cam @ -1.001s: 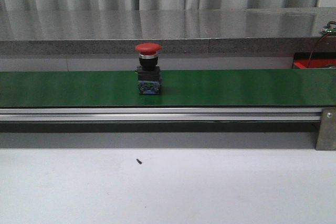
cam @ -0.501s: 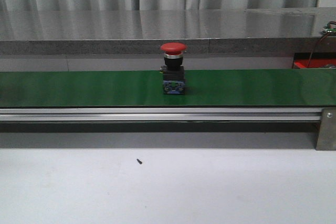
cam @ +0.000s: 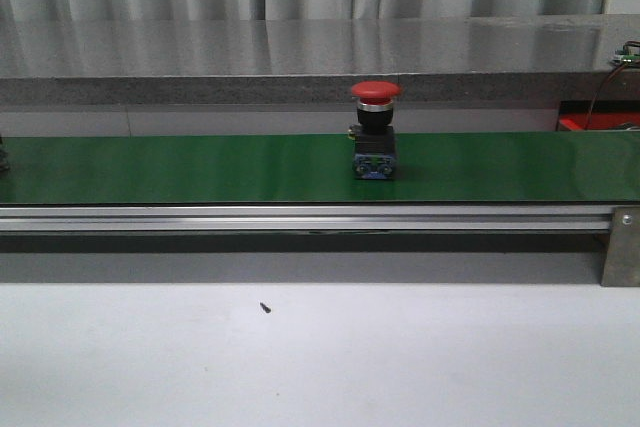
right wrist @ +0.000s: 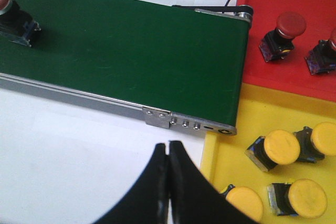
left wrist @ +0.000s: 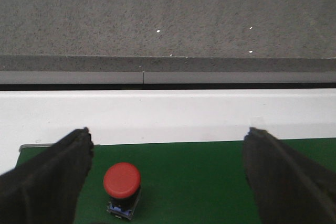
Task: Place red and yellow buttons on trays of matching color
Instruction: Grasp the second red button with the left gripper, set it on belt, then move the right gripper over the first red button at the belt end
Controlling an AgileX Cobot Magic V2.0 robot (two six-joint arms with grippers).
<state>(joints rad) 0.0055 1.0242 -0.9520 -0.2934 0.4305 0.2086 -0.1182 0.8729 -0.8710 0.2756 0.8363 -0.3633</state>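
Button [cam: 376, 132] rode right along the belt [cam: 200, 169], toward my shut right pincer [right wrist: 168, 153]; left pincer [left wrist: 168, 182] is wide.

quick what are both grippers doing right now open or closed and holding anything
Left gripper: open, holding nothing; a red button sits on the belt well below its fingers.
Right gripper: closed, holding nothing.

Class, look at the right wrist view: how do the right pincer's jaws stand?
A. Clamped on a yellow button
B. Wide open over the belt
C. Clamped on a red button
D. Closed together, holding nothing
D: the right pincer has its jaws pressed together over the white table, with nothing between them.
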